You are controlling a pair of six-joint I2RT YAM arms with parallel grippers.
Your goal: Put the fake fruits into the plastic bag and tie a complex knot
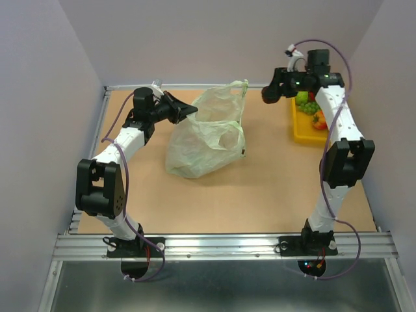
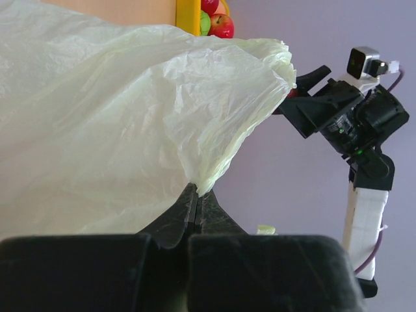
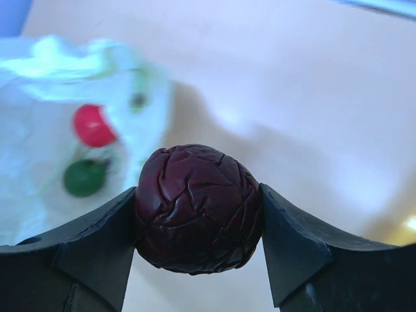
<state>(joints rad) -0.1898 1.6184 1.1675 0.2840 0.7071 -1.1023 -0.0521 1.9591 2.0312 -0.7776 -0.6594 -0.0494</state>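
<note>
The pale-green plastic bag [image 1: 207, 133] stands in the middle of the table. My left gripper [image 1: 190, 111] is shut on the bag's rim [image 2: 207, 179] and holds it up. My right gripper [image 1: 266, 94] is shut on a dark red wrinkled round fruit [image 3: 198, 208] and holds it in the air between the bag and the yellow tray [image 1: 305, 123]. In the right wrist view a red fruit [image 3: 93, 125] and a green fruit [image 3: 84, 178] show inside the bag [image 3: 39, 149]. Green grapes [image 1: 309, 106], a green fruit [image 1: 301, 97] and a red-orange fruit [image 1: 319, 121] lie in the tray.
The yellow tray sits at the far right of the table, close to the right wall. In the left wrist view its corner [image 2: 188, 14] shows with a red apple [image 2: 222, 26] above the bag. Grey walls close the table on three sides.
</note>
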